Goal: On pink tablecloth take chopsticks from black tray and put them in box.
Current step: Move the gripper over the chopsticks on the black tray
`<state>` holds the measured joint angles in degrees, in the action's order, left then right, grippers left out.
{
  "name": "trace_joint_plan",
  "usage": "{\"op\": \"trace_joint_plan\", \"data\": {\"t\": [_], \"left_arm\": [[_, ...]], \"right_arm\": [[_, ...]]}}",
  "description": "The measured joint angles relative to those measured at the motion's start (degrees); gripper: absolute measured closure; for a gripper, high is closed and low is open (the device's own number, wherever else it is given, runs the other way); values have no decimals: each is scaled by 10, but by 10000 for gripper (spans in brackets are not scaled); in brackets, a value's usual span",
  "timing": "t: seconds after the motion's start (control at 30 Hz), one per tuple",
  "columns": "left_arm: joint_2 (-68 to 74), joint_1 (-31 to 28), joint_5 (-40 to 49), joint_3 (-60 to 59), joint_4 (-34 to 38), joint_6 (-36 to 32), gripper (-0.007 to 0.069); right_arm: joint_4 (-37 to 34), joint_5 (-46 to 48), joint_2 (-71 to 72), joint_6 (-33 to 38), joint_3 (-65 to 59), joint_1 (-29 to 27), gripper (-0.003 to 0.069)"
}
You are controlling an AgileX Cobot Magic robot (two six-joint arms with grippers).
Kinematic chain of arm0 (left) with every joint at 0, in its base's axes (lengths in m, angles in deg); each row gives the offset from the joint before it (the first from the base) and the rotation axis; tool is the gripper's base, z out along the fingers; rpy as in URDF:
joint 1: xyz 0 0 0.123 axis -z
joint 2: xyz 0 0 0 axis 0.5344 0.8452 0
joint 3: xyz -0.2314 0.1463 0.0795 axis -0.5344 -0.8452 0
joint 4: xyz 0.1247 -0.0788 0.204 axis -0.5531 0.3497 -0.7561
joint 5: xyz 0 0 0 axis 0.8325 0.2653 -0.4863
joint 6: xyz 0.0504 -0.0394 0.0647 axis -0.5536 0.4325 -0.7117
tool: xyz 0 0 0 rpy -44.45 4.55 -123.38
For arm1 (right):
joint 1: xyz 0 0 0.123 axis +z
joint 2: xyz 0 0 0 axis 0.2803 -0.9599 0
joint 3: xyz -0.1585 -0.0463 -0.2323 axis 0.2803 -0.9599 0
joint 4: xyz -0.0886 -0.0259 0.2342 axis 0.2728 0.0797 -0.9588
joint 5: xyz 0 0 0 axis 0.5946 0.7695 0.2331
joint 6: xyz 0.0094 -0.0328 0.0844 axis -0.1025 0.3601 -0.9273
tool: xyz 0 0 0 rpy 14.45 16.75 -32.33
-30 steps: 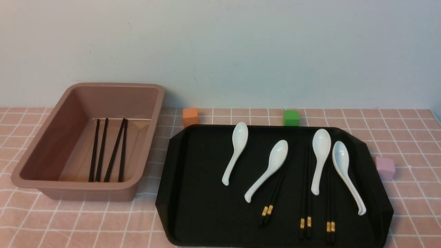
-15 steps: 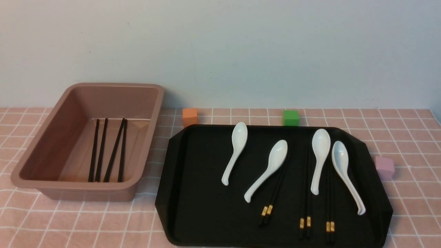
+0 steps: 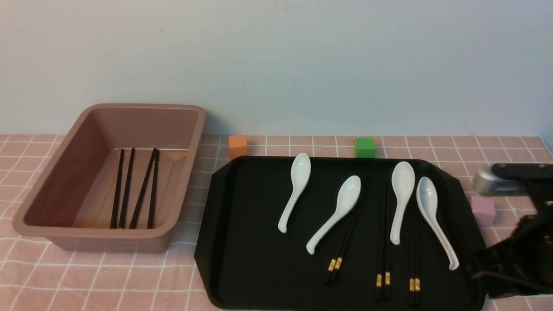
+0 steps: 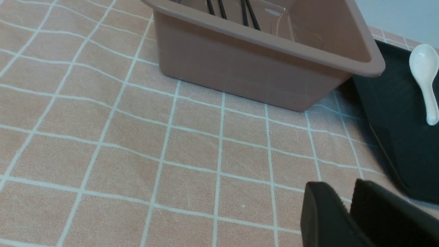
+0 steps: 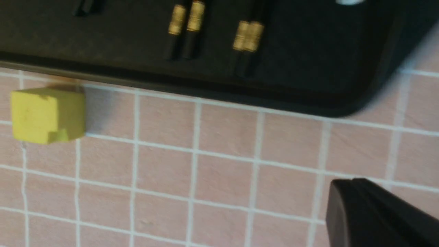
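— Over the pink tablecloth [image 5: 223,178], just off the near rim of the black tray [image 5: 308,68]: how does the right gripper [image 5: 349,192] stand?
— Clenched. Its matte black fingers lie pressed into one wedge, with nothing between them. In the front view the right arm [image 3: 522,255] shows blurred at the tray's near right corner.

— And the left gripper [image 4: 348,206]?
— Two black pads with a fine, felt-like nap stand close side by side above the cloth. They hold nothing; whether they meet cannot be told.

— Surfaces, working outward?
— Cloth: salmon weave with a thin white grid of squares, slightly rippled. On it, just beside the tray rim, sits a matte yellow cube [image 5: 48,115] with a notch in one edge. Tray: flat, matte, with cut corners and a low raised rim.

— Where are the task's things?
— Three pairs of chopsticks [image 3: 379,276] lie on the tray: thin black sticks, each with a gold band near the thick end. Any lettering on the bands is too small to tell. Four glossy white spoons [image 3: 301,170] lie among them.
Four more chopsticks [image 3: 134,190] lie on the floor of the box [image 3: 56,172]. It is a smooth brownish-pink plastic bin with rounded corners, sloping walls and a rolled rim, left of the tray.
An orange cube [image 3: 238,146] and a green cube [image 3: 365,147] stand behind the tray, and a lilac cube [image 3: 483,210] stands at its right.
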<state>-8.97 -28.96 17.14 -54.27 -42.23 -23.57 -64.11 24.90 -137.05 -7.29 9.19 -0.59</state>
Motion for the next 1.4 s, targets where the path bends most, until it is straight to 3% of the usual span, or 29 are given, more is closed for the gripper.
{"op": "trace_joint_plan", "data": {"t": [0.2, 0.37, 0.43, 0.63, 0.87, 1.4], "left_arm": [[0, 0, 0, 0, 0, 0, 478], [0, 0, 0, 0, 0, 0, 478], [0, 0, 0, 0, 0, 0, 478], [0, 0, 0, 0, 0, 0, 475], [0, 0, 0, 0, 0, 0, 468], [0, 0, 0, 0, 0, 0, 450]], "right_arm": [[35, -61, -89, -96, 18, 107, 571], [90, -64, -140, -175, 53, 110, 460], [117, -68, -167, -213, 76, 102, 366], [146, -103, -228, -259, 102, 94, 244], [143, -147, -278, -286, 111, 54, 245], [137, -180, -319, -287, 121, 51, 267]]}}
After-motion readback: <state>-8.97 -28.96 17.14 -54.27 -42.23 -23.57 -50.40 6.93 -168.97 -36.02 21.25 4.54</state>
